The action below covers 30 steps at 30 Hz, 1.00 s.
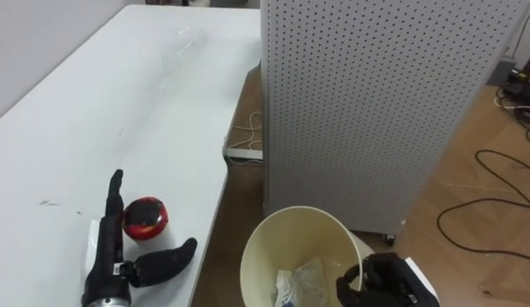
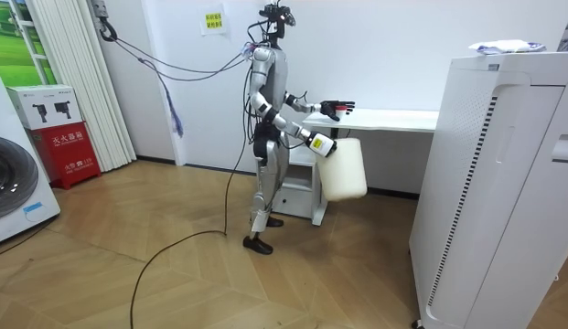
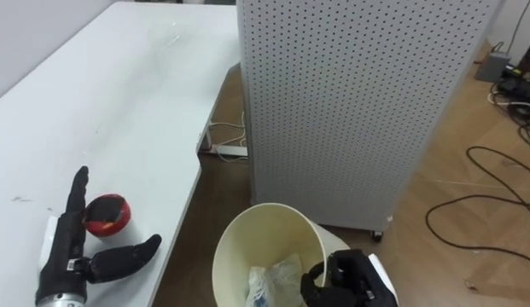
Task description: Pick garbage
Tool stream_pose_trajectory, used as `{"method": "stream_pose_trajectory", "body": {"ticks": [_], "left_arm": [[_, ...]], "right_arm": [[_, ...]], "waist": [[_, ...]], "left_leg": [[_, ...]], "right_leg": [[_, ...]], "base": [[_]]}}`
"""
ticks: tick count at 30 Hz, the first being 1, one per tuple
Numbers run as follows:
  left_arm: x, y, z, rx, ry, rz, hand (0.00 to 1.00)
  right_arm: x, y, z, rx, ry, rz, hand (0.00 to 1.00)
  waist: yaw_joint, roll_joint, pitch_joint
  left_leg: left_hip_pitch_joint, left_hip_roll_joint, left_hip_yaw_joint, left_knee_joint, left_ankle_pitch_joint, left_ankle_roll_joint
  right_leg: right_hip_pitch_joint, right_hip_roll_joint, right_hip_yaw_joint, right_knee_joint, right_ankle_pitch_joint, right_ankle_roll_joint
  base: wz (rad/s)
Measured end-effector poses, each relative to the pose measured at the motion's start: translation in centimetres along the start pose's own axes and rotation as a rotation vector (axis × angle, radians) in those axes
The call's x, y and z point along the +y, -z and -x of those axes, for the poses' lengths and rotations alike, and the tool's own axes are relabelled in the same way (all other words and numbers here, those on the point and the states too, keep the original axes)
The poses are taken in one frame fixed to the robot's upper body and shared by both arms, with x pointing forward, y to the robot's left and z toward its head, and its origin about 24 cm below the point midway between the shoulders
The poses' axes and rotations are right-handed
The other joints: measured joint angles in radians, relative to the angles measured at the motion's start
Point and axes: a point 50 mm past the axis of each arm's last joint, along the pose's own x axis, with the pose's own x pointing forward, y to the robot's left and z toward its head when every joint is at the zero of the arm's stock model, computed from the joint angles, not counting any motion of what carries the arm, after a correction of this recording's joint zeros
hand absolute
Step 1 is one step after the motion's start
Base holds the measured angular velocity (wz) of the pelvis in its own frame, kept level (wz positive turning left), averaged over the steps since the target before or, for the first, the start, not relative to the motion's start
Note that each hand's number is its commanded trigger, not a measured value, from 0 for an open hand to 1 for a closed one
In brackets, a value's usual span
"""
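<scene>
A small red round thing (image 1: pixel 145 218) lies on the white table (image 1: pixel 119 102) near its front edge. My left hand (image 1: pixel 107 256) is held above the table beside it, open, with straight fingers on its left and the thumb spread below it. My right hand (image 1: pixel 384 286) is shut on the rim of a cream waste bin (image 1: pixel 273 226), which it holds up beside the table's edge. Crumpled white rubbish (image 1: pixel 300 283) lies inside the bin. In the room view I stand at the end of the table with the bin (image 2: pixel 343 169) hanging from my right hand (image 2: pixel 318 143).
A tall white perforated cabinet (image 1: pixel 367 102) stands close behind the bin, right of the table. Dark cables (image 1: pixel 495 196) run over the wooden floor at the right. A large white unit (image 2: pixel 503 183) and a washing machine (image 2: pixel 14 183) stand in the room.
</scene>
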Motion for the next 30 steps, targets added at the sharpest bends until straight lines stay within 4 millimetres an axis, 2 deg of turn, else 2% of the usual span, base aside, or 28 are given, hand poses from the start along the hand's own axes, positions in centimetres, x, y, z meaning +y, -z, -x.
{"method": "stream_pose_trajectory", "body": {"ticks": [2, 4, 5, 6, 7, 8, 9, 10, 12, 13, 14, 15, 18, 20, 22, 30], "left_arm": [[0.0, -0.1, -0.1, -0.003, -0.002, 0.001, 1.00], [0.0, 0.1, 0.0, 0.004, -0.012, -0.002, 1.00], [0.1, 0.1, 0.0, 0.005, -0.017, -0.003, 1.00], [0.2, 0.1, -0.2, 0.003, -0.022, -0.001, 1.00], [-0.1, -0.2, -0.5, -0.006, 0.003, 0.006, 1.00], [-0.7, -0.6, -0.7, -0.020, 0.027, 0.010, 1.00], [-1.9, -1.3, -0.9, -0.048, 0.079, 0.019, 1.00], [-2.5, -1.4, -0.7, -0.055, 0.105, 0.020, 1.00], [-2.8, -1.3, -0.5, -0.048, 0.111, 0.020, 1.00], [-2.7, -1.0, -0.6, -0.037, 0.104, 0.015, 1.00], [-2.6, -0.9, -0.7, -0.032, 0.100, 0.011, 1.00], [-2.5, -0.3, -0.5, -0.001, 0.094, 0.003, 1.00], [-2.5, 0.2, -0.3, 0.027, 0.097, -0.010, 1.00], [-2.5, 0.2, -0.3, 0.026, 0.098, -0.013, 1.00], [-2.5, 0.3, -0.2, 0.029, 0.098, -0.014, 1.00], [-2.4, 0.6, 0.0, 0.041, 0.106, -0.015, 1.00]], "right_arm": [[0.0, 0.0, 0.0, 0.001, 0.001, 0.007, 1.00], [0.2, 0.1, 0.0, 0.002, -0.012, 0.048, 1.00], [0.3, 0.1, 0.0, 0.001, -0.018, 0.066, 1.00], [0.4, 0.0, 0.0, -0.003, -0.020, 0.080, 1.00], [0.4, 0.2, 0.1, 0.002, -0.012, 0.067, 1.00], [0.1, 0.2, 0.2, 0.003, 0.001, 0.060, 1.00], [-0.8, 0.4, 0.3, 0.012, 0.047, 0.050, 1.00], [-1.1, 0.6, 0.5, 0.025, 0.069, 0.049, 1.00], [-0.6, 0.7, 0.5, 0.024, 0.054, 0.044, 1.00], [-0.3, 0.4, 0.5, 0.012, 0.039, 0.045, 1.00], [-0.2, 0.3, 0.5, 0.001, 0.036, 0.045, 1.00], [-0.1, 0.2, 0.6, -0.007, 0.029, 0.050, 1.00], [0.0, 0.2, 0.6, -0.011, 0.030, 0.040, 1.00], [0.0, 0.0, 0.6, -0.017, 0.027, 0.037, 1.00], [0.0, 0.0, 0.6, -0.021, 0.027, 0.039, 1.00], [0.1, -0.1, 0.5, -0.020, 0.022, 0.069, 1.00]], "waist": [[-0.003, -0.001, 0.0005], [0.008, 0.000, 0.0015], [0.008, -0.004, -0.0013], [0.002, -0.016, 0.0044], [-0.021, -0.044, 0.0110], [-0.028, -0.041, 0.0094], [-0.024, -0.038, 0.0084], [0.000, -0.057, 0.0074], [0.036, -0.054, 0.0090], [0.040, -0.042, 0.0091], [0.038, -0.038, 0.0107], [0.026, -0.021, 0.0048], [0.006, -0.012, 0.0007], [-0.010, -0.012, 0.0008], [-0.017, -0.014, 0.0019], [-0.021, -0.014, 0.0022]], "left_leg": [[0.010, -0.004, -0.042, -0.008, 0.004, -0.005], [0.041, 0.010, -0.183, -0.026, 0.010, -0.010], [0.040, 0.007, -0.190, -0.023, 0.011, -0.011], [0.003, -0.008, -0.155, 0.036, -0.001, -0.025], [-0.058, -0.037, -0.093, 0.070, -0.008, -0.021], [-0.100, -0.061, -0.082, 0.046, 0.000, -0.008], [-0.179, -0.093, -0.058, -0.011, 0.104, 0.058], [-0.187, -0.101, -0.003, -0.005, 0.162, 0.084], [-0.164, -0.090, 0.000, -0.009, 0.162, 0.085], [-0.154, -0.083, -0.050, -0.008, 0.159, 0.080], [-0.147, -0.083, -0.071, -0.008, 0.156, 0.076], [-0.131, -0.079, -0.080, -0.011, 0.145, 0.060], [-0.103, -0.076, -0.060, -0.019, 0.144, 0.058], [-0.099, -0.071, -0.058, -0.023, 0.139, 0.053], [-0.094, -0.063, -0.057, -0.027, 0.123, 0.053], [-0.088, -0.060, -0.038, -0.027, 0.122, 0.055]], "right_leg": [[-0.005, 0.002, -0.002, 0.009, 0.000, 0.000], [-0.036, 0.008, -0.032, 0.076, -0.006, -0.009], [-0.023, 0.008, -0.033, 0.070, -0.001, -0.016], [0.018, -0.003, -0.006, 0.016, 0.011, -0.026], [0.046, -0.018, 0.066, -0.033, 0.011, -0.026], [0.048, -0.029, 0.093, -0.040, 0.009, -0.023], [0.033, -0.043, 0.120, -0.026, -0.005, -0.003], [0.009, -0.063, 0.129, 0.011, -0.030, 0.024], [-0.011, -0.058, 0.100, 0.011, -0.023, 0.034], [-0.024, -0.042, 0.092, -0.036, -0.004, 0.019], [-0.032, -0.039, 0.083, -0.067, 0.027, 0.018], [-0.026, -0.036, 0.065, -0.069, 0.065, 0.005], [0.002, -0.028, 0.053, -0.068, 0.064, 0.003], [0.006, -0.027, 0.043, -0.066, 0.063, 0.002], [0.006, -0.012, 0.041, -0.061, 0.059, -0.004], [-0.007, -0.011, 0.059, -0.048, 0.059, -0.003]], "base": [[-0.11], [-0.39], [-0.24], [0.28], [0.59], [0.93], [0.55], [0.22], [-0.40], [-0.40], [-0.19], [-0.05], [-0.01], [0.13], [0.00], [-0.10]]}}
